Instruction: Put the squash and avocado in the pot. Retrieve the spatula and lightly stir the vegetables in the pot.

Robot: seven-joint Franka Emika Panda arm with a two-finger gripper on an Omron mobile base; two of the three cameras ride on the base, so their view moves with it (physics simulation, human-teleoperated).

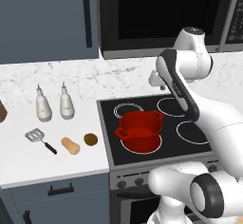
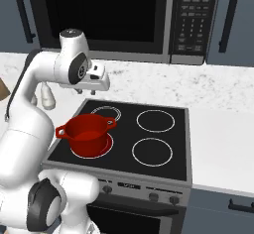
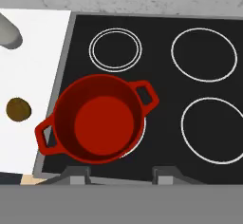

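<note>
the left base view is showing the spatula [image 1: 40, 139], squash [image 1: 70, 145] and avocado [image 1: 90, 139] lying apart on the white counter [image 1: 28, 161], left of the stove [image 1: 190, 144]. the red pot [image 1: 139, 130] is sitting empty on the front left burner. the arm is reaching high over the stove; the gripper [image 3: 121, 174] is hanging above the pot, fingers spread, holding nothing.

Two rear base views flanking the arm, hand view straight down, all sharing the pot [image 1: 139, 132] on the stove [image 1: 190, 144].
</note>
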